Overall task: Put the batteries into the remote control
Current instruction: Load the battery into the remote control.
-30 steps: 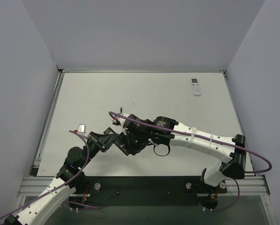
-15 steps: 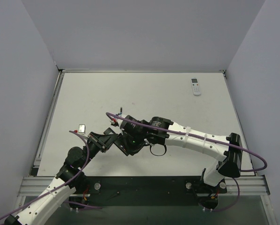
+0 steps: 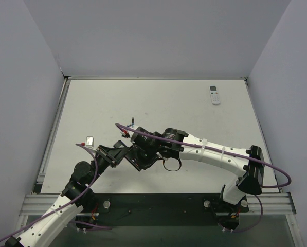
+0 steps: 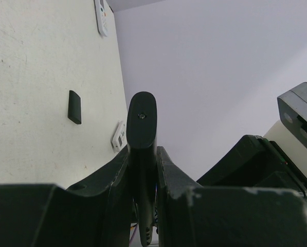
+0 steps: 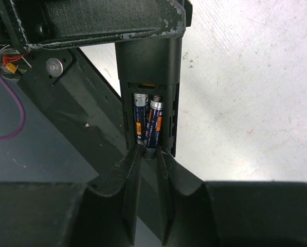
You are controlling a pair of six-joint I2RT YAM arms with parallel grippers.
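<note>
The black remote control (image 5: 149, 67) is held by my left gripper (image 4: 143, 154), which is shut on its sides; in the left wrist view it stands edge-on (image 4: 142, 121). Its back compartment is open towards the right wrist camera. Two dark blue batteries with orange marks lie in it side by side: one (image 5: 139, 119) is seated on the left, and the other (image 5: 155, 123) has its near end between the fingertips of my right gripper (image 5: 151, 153), which is shut on it. In the top view both grippers meet near the table's front, left (image 3: 121, 152) and right (image 3: 143, 156).
A white remote with a screen (image 3: 214, 94) lies at the far right. A small white camera sits on my left arm. A small flat black piece (image 4: 74, 107) lies on the white table (image 3: 158, 103). Grey walls close in three sides.
My right arm has shifted slightly left, bringing its gripper closer against the remote. The left arm has held still.
</note>
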